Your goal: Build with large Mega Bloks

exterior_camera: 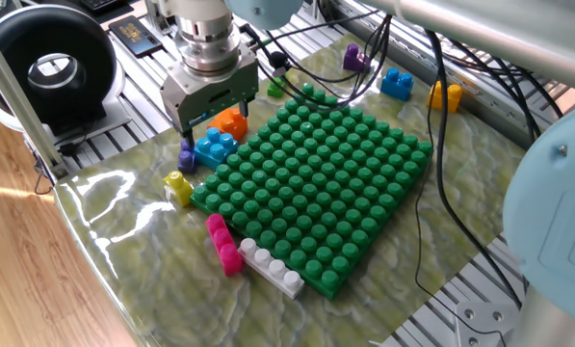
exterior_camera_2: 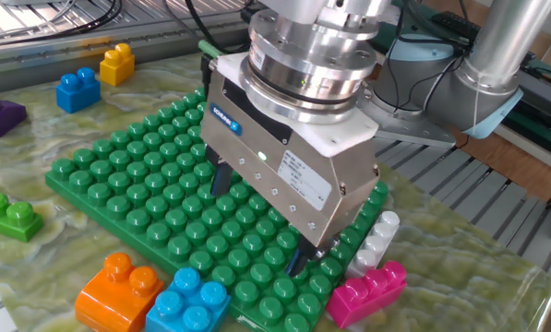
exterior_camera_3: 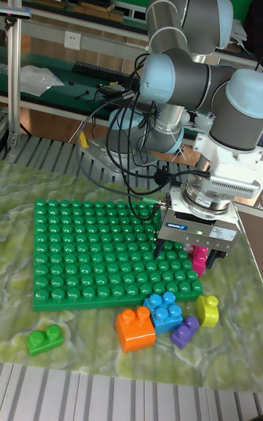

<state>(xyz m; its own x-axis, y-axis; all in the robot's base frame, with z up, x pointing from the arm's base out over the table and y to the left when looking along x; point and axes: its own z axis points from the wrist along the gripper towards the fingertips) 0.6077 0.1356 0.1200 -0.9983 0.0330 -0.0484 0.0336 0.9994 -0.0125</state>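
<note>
The tall fixed view shows the green brick (exterior_camera_3: 44, 339) lying at 7 o'clock off the baseplate (exterior_camera_3: 95, 253). The gripper (exterior_camera_3: 185, 255) hangs above the plate's edge, fingers parted with nothing between them. Below it the orange brick (exterior_camera_3: 136, 328), light blue brick (exterior_camera_3: 166, 310), purple brick (exterior_camera_3: 185, 331) and yellow brick (exterior_camera_3: 207, 310) cluster on the mat.

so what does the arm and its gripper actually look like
The arm is made of silver-grey tubes with light blue caps at its rounded joints. A ribbed, polished metal wrist ring leads into the gripper, a boxy silver-grey block with a small blue label, a lit green indicator and two dark fingers. Black cables loop down beside the arm.
</note>
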